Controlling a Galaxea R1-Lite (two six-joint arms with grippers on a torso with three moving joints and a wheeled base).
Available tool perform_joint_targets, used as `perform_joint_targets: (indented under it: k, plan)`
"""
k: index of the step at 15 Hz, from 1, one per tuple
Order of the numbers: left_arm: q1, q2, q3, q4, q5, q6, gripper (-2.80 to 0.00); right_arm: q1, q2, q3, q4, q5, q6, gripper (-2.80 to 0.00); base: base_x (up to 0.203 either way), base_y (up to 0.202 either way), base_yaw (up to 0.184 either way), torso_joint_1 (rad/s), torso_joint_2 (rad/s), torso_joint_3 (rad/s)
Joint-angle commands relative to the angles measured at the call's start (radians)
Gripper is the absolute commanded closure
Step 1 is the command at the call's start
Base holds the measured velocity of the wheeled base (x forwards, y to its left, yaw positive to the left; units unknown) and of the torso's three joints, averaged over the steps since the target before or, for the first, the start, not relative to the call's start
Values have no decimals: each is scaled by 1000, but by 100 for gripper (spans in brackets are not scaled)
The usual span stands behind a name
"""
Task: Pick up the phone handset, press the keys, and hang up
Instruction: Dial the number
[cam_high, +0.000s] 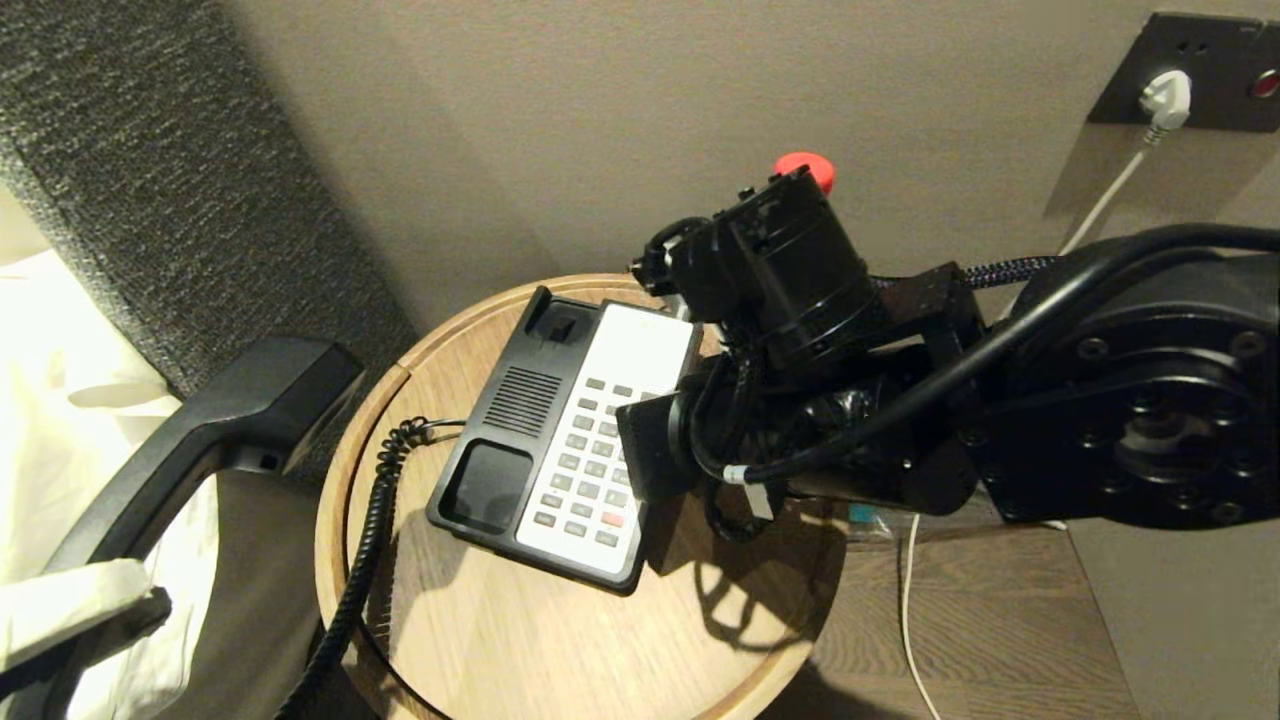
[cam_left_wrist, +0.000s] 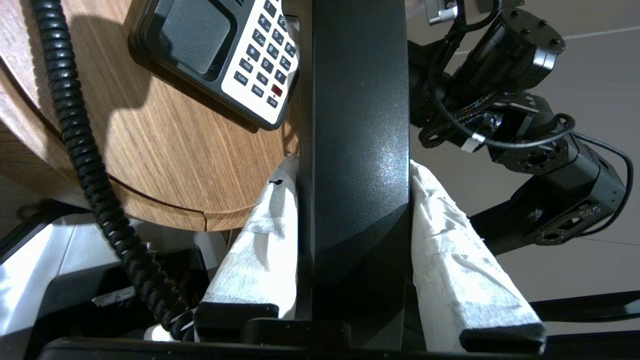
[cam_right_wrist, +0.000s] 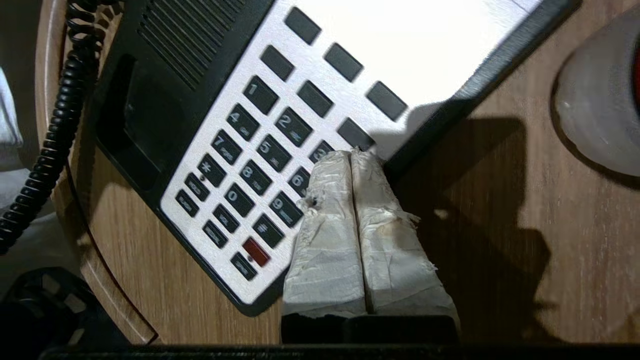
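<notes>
One handset (cam_high: 190, 440), lifted off to the table's (cam_high: 560, 640) left, clamped in my left tool (cam_left_wrist: 354, 240) so the cradle stays free. Keys (cam_right_wrist: 260, 165): my right tool (cam_right_wrist: 350, 160), clenched into one tip, over the digit column's edge for pressing. Only the right wrist view shows that tip; head view hides it.

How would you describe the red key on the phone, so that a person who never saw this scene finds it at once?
Start at the round wooden table and find the black-and-white phone base on it. On its white faceplate are the keys, rows of small grey buttons. The red key sits in the second row from the phone's near end, in the column nearest the right tool. It is the only coloured one.
</notes>
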Motion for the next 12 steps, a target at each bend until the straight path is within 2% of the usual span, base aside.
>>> perform_joint_targets:
  k: [1, 6, 7, 12]
  plan:
    - [0, -1, 5, 0, -1, -6, 0, 16, -51, -7, -5, 5, 10, 0, 0, 0, 0, 0, 0, 0]
    - [0, -6, 14, 0, -3, -6, 0, 48, -93, -8, -48, 48, 31, 0, 0, 0, 0, 0, 0, 0]
    - [0, -7, 16, 0, -3, -6, 0, 52, -90, -10, -58, 84, 49, 0, 0, 0, 0, 0, 0, 0]
    - [0, -8, 17, 0, -9, -6, 0, 51, -34, -9, -61, 91, 48, 0, 0, 0, 0, 0, 0, 0]
